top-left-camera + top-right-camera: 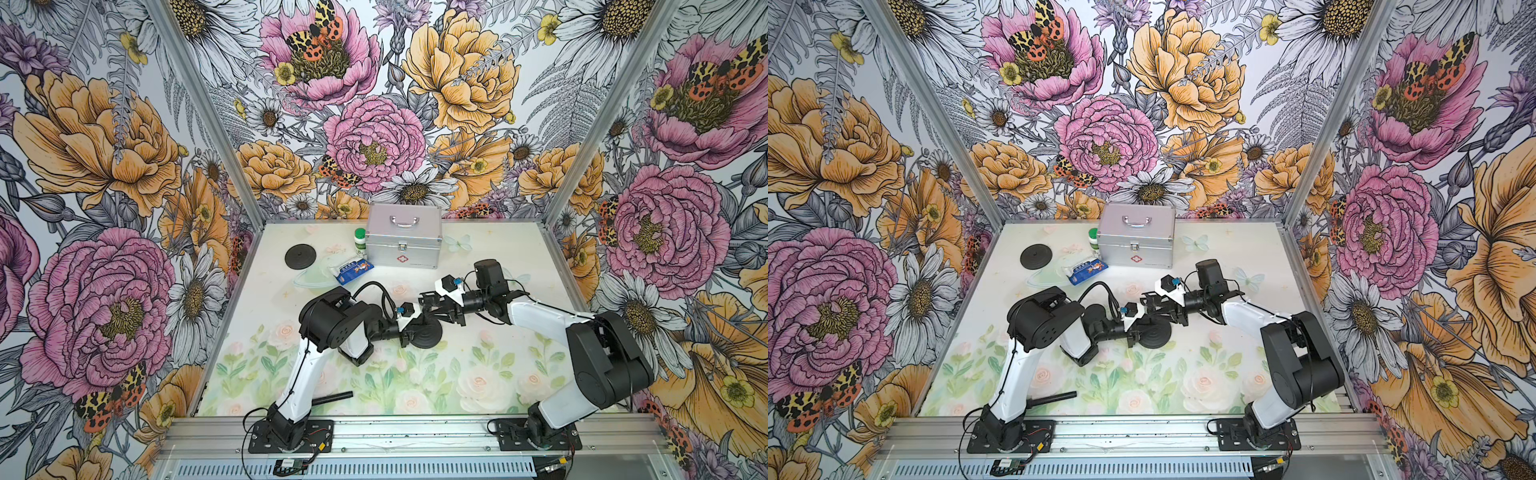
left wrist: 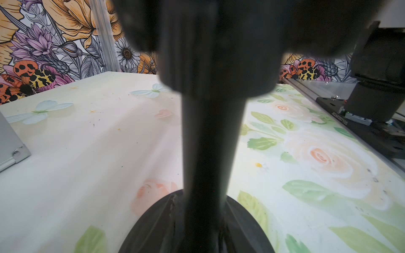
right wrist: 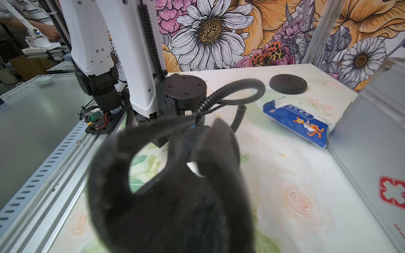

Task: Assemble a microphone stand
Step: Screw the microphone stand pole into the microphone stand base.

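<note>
Taking the case (image 1: 404, 235) as your mark: one green-capped bottle (image 1: 360, 241) stands against its left side. One blue gauze pack (image 1: 353, 270) lies just in front of its left corner, and one spare base (image 1: 300, 256) sits further left. One loose rod (image 1: 332, 397) lies well in front of the case, by your left arm's foot.

That makes two bases. The second base (image 1: 430, 336) sits mid-tabletop (image 1: 478, 374) in front of the case, with one pole (image 2: 210, 142) upright on it.

Your left gripper (image 1: 409, 330) meets that pole above the base, wrist level and elbow folded high. Its jaws are closed around the pole. Your right gripper (image 1: 427, 301) reaches in above the base, forearm stretched. A blurred black shape fills its wrist view, so you cannot tell its jaws
</note>
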`<state>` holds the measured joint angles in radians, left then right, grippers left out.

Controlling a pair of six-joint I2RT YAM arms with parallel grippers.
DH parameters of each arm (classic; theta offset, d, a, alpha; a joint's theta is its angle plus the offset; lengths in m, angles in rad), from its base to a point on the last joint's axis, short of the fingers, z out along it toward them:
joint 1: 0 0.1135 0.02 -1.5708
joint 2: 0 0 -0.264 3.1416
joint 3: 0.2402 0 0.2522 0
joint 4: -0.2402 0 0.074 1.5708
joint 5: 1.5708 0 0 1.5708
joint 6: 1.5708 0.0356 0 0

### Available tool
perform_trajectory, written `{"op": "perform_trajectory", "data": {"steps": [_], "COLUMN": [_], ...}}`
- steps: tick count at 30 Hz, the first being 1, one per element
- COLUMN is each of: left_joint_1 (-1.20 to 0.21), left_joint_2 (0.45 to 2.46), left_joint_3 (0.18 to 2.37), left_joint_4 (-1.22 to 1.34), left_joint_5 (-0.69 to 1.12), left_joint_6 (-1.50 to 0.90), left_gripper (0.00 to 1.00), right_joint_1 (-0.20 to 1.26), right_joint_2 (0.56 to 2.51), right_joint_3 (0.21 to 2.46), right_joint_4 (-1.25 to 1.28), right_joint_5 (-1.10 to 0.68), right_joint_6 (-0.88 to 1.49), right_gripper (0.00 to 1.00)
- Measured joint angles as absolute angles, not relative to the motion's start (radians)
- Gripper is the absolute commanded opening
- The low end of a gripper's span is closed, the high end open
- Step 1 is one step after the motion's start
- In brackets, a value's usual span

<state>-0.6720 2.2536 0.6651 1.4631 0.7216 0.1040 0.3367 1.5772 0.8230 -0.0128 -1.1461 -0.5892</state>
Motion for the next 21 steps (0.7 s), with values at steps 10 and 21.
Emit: {"op": "perform_trajectory", "data": {"steps": [10,21], "left_joint_1": [-0.672,-0.672], "left_joint_2": [2.254,2.254], "left_joint_3": [0.666,0.666], "left_joint_4": [1.463,1.463], "left_joint_5": [0.723,0.743], "left_joint_6": [0.097,0.078], "left_gripper": [0.31,0.3], "right_joint_1": [0.359,0.678], "right_joint_2": [1.577,1.291], "right_joint_3": [0.828,0.364], "right_joint_4": [0.032,0.666], "right_joint_5": [-1.07,-0.209], "right_joint_6": [-0.53,-0.101], "right_gripper": [0.0,0.0]}}
